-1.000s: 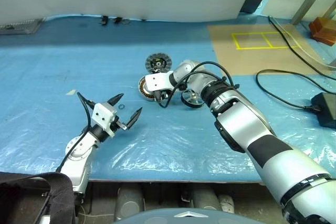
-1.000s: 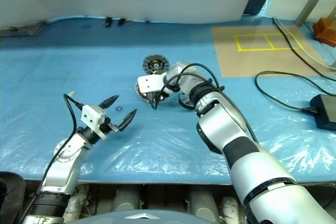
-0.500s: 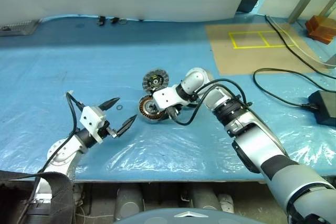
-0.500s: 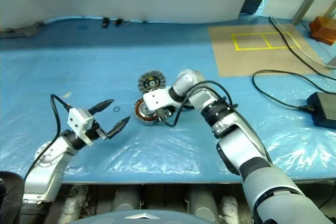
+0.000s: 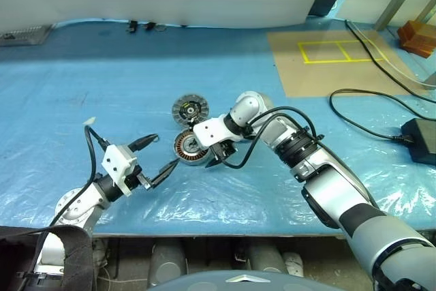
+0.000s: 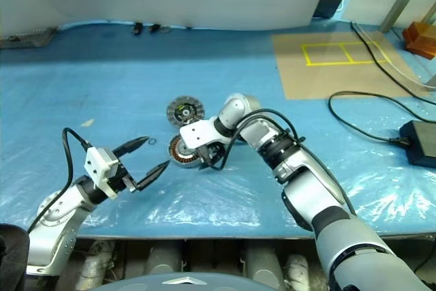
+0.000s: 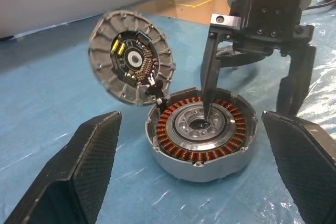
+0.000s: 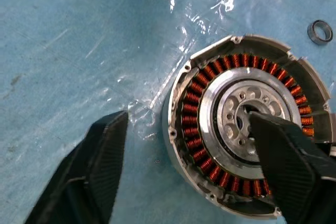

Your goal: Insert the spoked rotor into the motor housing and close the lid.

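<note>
Head view, housing: motor housing [image 5: 189, 148] sits on the blue plastic sheet [image 5: 82, 86], near mid-table; copper windings show.
Head view, lid: lid [image 5: 188, 109] stands tilted just behind the housing, inner face showing, not closed.
Head view, right gripper: right gripper [image 5: 213, 159] hangs at the housing's right edge, fingers spread, holding nothing.
Head view, left gripper: left gripper [image 5: 156, 155] sits to the housing's left, fingers wide apart, empty.
Head view, small ring: small ring [image 6: 152, 142] lies on the sheet left of the housing.
Left wrist view: silvery hub lies inside the ring of windings; one right-gripper finger [image 7: 209, 72] reaches down over the hub, the other stands outside the wall.
Right wrist view: one finger [image 8: 286, 163] lies over the hub, the other [image 8: 94, 166] over bare sheet; contact cannot be told.
</note>
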Available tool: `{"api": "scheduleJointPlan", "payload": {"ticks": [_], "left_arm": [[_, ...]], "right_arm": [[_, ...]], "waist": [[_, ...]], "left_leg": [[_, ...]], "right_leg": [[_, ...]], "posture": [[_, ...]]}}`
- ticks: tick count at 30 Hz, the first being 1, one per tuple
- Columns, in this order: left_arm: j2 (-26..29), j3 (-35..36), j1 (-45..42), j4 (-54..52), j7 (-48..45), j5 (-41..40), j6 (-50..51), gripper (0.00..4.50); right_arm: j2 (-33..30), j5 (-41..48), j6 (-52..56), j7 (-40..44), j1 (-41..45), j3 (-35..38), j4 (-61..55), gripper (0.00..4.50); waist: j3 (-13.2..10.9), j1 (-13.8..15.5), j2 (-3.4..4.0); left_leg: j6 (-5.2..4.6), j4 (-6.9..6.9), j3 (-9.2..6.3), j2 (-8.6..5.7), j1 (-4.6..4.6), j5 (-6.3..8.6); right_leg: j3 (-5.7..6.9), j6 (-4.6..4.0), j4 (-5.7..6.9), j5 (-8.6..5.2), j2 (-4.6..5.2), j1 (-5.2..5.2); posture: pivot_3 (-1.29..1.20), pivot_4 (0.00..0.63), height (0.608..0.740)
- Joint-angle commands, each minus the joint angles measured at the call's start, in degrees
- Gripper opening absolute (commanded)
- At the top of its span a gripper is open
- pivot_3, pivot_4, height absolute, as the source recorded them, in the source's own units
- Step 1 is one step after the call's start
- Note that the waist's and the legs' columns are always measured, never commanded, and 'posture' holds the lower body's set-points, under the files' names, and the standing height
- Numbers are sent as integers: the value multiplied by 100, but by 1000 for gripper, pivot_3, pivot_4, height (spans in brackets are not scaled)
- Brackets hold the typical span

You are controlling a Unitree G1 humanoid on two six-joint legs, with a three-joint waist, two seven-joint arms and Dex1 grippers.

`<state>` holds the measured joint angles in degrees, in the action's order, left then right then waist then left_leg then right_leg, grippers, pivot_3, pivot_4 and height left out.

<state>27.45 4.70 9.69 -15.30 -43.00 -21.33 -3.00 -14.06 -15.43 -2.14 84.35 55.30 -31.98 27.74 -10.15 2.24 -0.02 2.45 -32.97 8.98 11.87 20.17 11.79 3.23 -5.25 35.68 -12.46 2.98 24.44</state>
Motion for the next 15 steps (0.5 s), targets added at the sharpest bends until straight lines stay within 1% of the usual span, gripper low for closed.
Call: {"api": "scheduleJointPlan", "payload": {"ticks": [1, 7, 11, 15], "left_arm": [[-37, -68, -155, 15, -26, 17, -10, 4500], [-31, -76, -633, 196, -132, -81, 107, 4500], [64, 37, -599, 313, -229, -76, 73, 4500], [202, 258, -477, 528, -304, -51, -34, 4500]], "right_arm": [[39, 512, 225, 191, 220, 275, -582, 4464], [3, 978, 482, 135, 671, 601, -725, 4464], [32, 1556, 1090, 12, 671, 1055, -926, 4464], [-38, 1855, 1567, -504, 553, 1504, -924, 4464]], "waist": [[0, 1, 0], [1, 6, -1], [1, 2, -3], [1, 3, -3]], "left_leg": [[0, 0, 0, 0, 0, 0], [0, -5, -1, -1, -6, -1], [-7, 0, -2, -2, -4, -5], [-17, 3, -2, -1, -1, -11]], "right_leg": [[0, 0, 1, 0, 0, 0], [0, 0, 7, 1, 0, -4], [-1, 0, 0, 1, 0, -4], [-1, 0, -3, 1, -2, -2]], "posture": [[0, 150, 740], [0, 150, 740], [0, 150, 740], [0, 150, 740]]}}
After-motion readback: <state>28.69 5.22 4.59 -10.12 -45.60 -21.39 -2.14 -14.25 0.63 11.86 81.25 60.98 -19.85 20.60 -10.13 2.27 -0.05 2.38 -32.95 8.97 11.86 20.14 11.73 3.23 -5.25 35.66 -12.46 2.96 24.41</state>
